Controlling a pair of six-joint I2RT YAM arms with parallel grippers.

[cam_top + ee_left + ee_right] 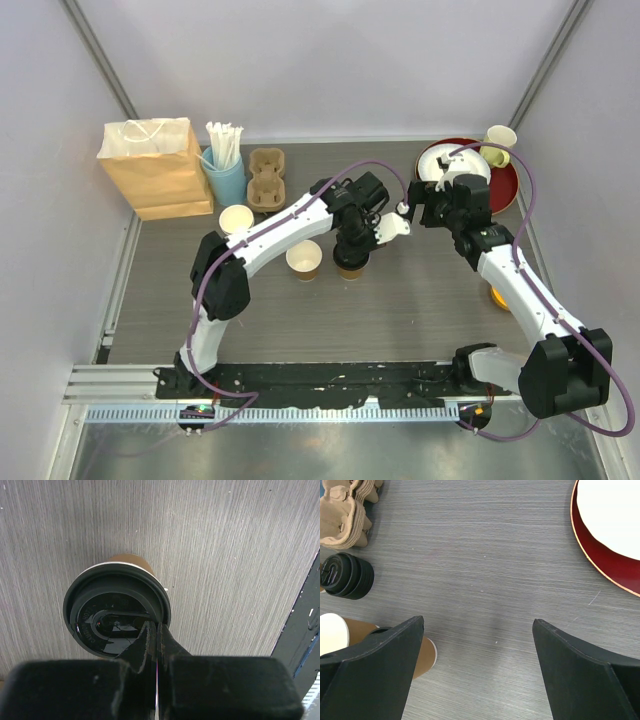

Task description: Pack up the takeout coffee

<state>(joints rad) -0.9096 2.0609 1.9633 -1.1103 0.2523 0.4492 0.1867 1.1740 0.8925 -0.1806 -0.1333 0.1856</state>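
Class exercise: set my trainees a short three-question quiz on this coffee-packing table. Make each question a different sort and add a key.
1. True or false: the right pincer is closed around a cup.
2. The shut left pincer has its tips against: A) the black lid of a kraft cup; B) a spoon; C) a sponge.
3. Fill in: the second kraft cup, beside the first, has no ____ on it.
Key: 1 false, it stands open over bare table. 2 A. 3 lid.
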